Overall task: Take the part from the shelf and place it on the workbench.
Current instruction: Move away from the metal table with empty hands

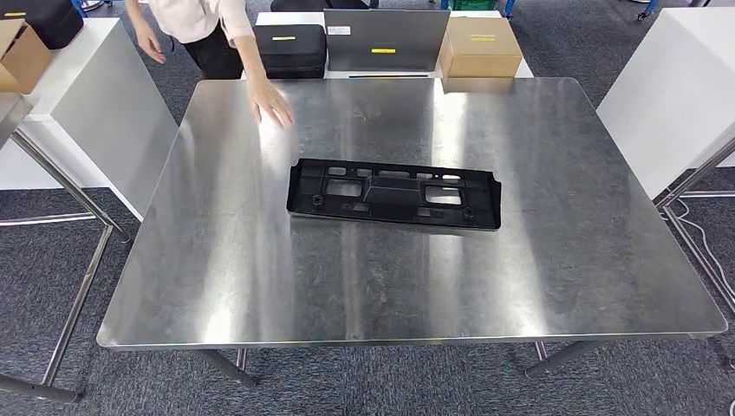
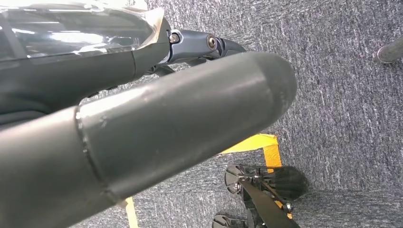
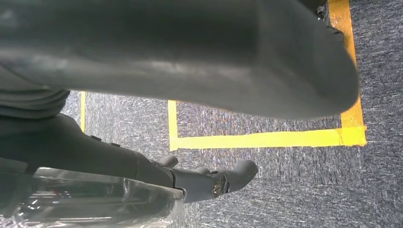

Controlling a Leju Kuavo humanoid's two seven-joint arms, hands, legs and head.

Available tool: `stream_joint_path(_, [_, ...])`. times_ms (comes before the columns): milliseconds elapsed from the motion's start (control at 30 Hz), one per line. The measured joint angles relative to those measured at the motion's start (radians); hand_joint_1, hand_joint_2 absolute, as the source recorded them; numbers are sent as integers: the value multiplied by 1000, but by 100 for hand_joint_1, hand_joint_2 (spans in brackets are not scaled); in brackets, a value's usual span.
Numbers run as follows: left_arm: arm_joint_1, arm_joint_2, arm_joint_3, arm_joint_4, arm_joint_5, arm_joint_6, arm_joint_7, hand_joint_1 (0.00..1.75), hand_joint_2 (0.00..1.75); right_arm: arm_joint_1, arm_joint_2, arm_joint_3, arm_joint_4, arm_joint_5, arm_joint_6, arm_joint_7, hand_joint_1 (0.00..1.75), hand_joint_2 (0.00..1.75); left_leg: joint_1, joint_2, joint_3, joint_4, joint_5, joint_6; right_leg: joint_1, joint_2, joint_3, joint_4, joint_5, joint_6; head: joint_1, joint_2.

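The black plastic part (image 1: pixel 394 193), a long flat frame with cut-outs, lies flat on the steel workbench (image 1: pixel 260 286), a little behind its middle. Both my arms hang beside my body over the carpet. My left hand (image 2: pixel 166 118) holds nothing; its thick grey thumb stretches away from the darker fingers (image 2: pixel 209 45). My right hand (image 3: pixel 190 61) is likewise empty, thumb and dark fingers (image 3: pixel 228 178) spread apart above the floor.
A person (image 1: pixel 204 26) stands behind the workbench's far left corner, one hand (image 1: pixel 270 104) reaching out above the steel. Behind are a black case (image 1: pixel 290 48), a grey panel (image 1: pixel 386 39) and a cardboard box (image 1: pixel 479 45). White tables flank both sides. Yellow tape (image 3: pixel 266 139) marks the carpet.
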Motion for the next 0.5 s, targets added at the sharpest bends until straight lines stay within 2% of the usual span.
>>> stream_joint_path(333, [0,2,-1,1,0,10,-13,0,0,0,-7,6,6,6,0,0,0,0,-1,0,0,1,-2,0,-2,0,0,0,0,0,0,0])
stream_joint_path(500, [-1,5,-6,1,0,8,-16,0,0,0,-7,7,8,3,-2,0,0,0,-6,0,1,2,-5,4,-6,0,1,0,-1,3,0,0])
